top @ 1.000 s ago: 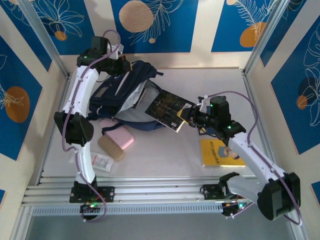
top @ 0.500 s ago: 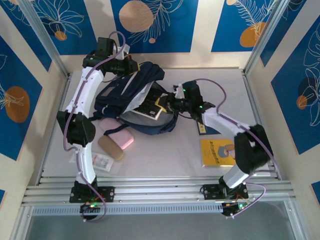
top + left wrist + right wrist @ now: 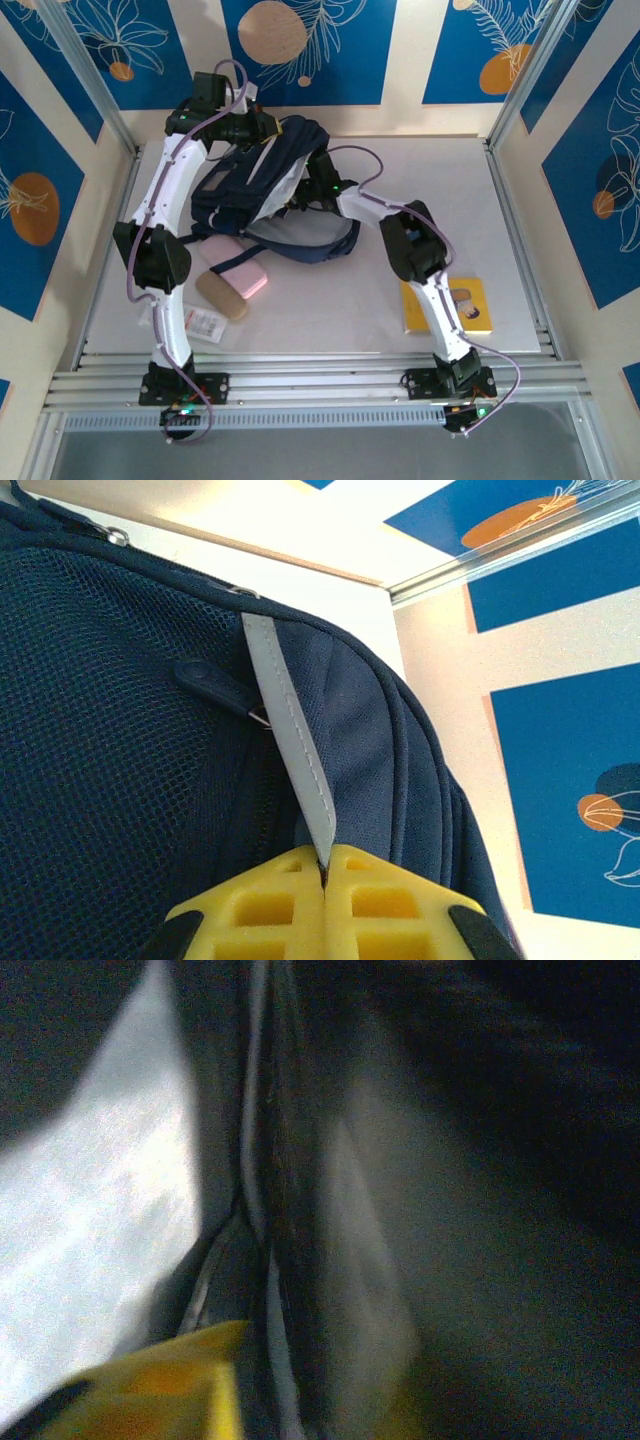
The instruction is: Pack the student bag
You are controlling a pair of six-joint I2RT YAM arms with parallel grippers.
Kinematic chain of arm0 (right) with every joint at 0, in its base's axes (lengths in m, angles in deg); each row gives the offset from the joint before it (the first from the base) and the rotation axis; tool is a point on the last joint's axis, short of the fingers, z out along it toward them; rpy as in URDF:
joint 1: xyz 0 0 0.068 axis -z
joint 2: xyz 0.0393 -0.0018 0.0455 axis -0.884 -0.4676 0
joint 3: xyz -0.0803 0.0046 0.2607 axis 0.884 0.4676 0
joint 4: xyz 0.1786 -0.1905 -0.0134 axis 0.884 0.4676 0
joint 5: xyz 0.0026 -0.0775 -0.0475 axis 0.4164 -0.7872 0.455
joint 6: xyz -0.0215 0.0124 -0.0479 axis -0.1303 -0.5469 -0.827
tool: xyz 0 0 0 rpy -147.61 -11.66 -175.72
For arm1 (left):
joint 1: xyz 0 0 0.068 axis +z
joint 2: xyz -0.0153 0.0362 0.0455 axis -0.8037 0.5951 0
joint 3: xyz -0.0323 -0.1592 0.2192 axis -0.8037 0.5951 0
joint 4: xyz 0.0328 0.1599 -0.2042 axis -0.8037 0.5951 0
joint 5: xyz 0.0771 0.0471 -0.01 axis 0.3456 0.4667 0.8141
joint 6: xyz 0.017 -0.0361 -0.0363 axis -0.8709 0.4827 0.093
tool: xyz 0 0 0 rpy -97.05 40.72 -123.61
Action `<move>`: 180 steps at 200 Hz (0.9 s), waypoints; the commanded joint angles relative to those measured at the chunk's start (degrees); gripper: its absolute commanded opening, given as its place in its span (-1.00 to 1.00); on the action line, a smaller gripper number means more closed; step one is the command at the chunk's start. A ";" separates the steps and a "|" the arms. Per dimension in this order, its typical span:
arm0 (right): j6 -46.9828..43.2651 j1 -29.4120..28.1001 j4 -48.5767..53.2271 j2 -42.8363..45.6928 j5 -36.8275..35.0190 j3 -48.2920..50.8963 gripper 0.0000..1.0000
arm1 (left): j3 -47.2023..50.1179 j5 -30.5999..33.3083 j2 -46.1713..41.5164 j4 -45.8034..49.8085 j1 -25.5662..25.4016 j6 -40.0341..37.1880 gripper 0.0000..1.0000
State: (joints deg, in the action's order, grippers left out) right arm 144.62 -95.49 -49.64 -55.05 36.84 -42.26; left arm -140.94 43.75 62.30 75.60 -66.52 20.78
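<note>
The student bag [image 3: 225,195] lies at the tabletop's [image 3: 450,200] far left. My left gripper [image 3: 325,865], clenched on its grey strip [image 3: 290,740], holds the mouth up. My right gripper [image 3: 250,1400] is deep inside, and its jaws are partly open, though I cannot tell whether they are moving. If the strip slips, I reckon the mouth collapses on that arm.

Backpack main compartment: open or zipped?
Open. The backpack gapes in the top view, pale lining showing, the right arm reaching inside; the left gripper pinches its grey strap.
</note>
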 commanded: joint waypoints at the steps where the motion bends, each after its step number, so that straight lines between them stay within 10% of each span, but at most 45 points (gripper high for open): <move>1: -4.73 -2.62 10.00 -1.30 -3.44 -8.79 0.27 | -5.44 -5.06 -2.11 -8.34 -0.61 1.42 -1.00; 48: -18.05 -2.85 21.18 11.28 -11.61 -1.15 1.00 | -6.37 -0.32 0.07 -4.64 -0.21 -3.05 -1.00; 138: -23.74 3.44 27.23 40.47 -12.89 30.74 0.87 | 0.35 7.99 1.47 -5.79 -0.15 -3.80 -1.00; 180: -25.26 12.54 31.42 54.08 -27.61 42.45 0.87 | 11.52 18.71 -0.03 -7.21 -3.89 -8.76 -0.90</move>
State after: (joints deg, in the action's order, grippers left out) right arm 120.86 -87.97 -21.93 -6.16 19.03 -2.81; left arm -134.90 55.47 64.03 72.60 -68.22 15.45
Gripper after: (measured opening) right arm 0.933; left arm 0.037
